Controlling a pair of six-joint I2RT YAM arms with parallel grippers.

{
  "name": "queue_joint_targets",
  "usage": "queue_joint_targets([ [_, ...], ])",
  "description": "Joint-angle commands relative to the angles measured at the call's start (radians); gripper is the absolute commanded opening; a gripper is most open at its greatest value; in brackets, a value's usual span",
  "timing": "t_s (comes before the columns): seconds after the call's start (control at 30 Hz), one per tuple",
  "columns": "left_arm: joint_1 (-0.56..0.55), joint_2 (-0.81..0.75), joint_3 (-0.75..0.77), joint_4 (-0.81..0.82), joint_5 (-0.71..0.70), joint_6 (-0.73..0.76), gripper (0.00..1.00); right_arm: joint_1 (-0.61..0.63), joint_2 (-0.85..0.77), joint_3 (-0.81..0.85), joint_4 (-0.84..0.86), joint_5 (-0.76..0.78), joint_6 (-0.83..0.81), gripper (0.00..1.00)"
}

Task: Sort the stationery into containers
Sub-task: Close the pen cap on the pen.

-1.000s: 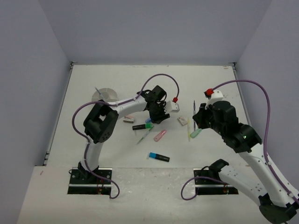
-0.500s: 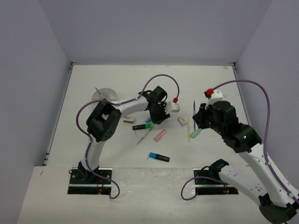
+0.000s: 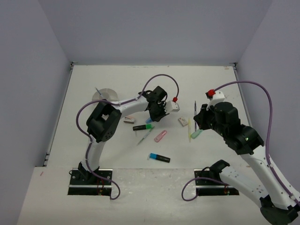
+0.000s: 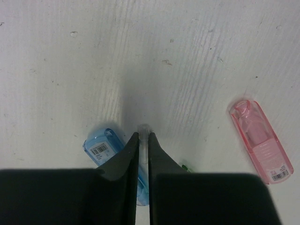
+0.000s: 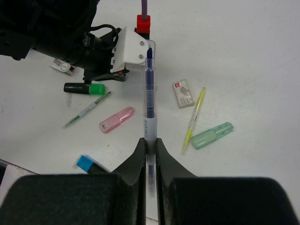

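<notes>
Although the left fingers (image 4: 129,154) hide most of it, a thin clear pen (image 4: 144,132) is pinched between them, almost fully closed, near the middle of the desk (image 4: 187,56); only its pale tip shows. A pastel blue marker (image 4: 104,146) lies half covered under them, and a pink marker (image 4: 260,140) lies apart. The right fingers (image 5: 139,157) are closed on a blue pen (image 5: 149,98) with a clear barrel, pointing to the far edge. A white cup (image 3: 107,95) stands toward the far left corner.

The table (image 4: 197,56) is matt white, rough with fine grooves. The pink marker (image 4: 261,140), blue marker (image 4: 101,146) and thin pen (image 4: 144,140) are glossy translucent plastic; the blue pen (image 5: 149,101) has a smooth clear barrel.
</notes>
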Motion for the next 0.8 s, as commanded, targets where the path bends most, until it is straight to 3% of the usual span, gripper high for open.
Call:
queue_joint_targets([
  [0.0,0.012,0.038,0.001,-0.06,-0.01,-0.019,0.03,-0.003,-0.013,0.014,0.011,-0.017,-0.011,0.0],
  [0.23,0.017,0.024,0.048,-0.069,0.024,-0.058,0.0,-0.003,-0.027,0.007,0.027,-0.011,0.004,0.0],
  [0.4,0.012,-0.081,0.092,0.034,-0.037,-0.212,0.0,-0.004,-0.084,-0.046,0.102,-0.018,0.051,0.0],
  [0.63,0.028,-0.278,0.123,0.167,-0.18,-0.501,0.0,-0.005,-0.124,-0.082,0.191,-0.083,0.072,0.0],
  [0.77,0.129,-0.458,0.063,0.289,-0.025,-0.8,0.0,-0.005,-0.143,-0.164,0.349,-0.298,0.057,0.0],
])
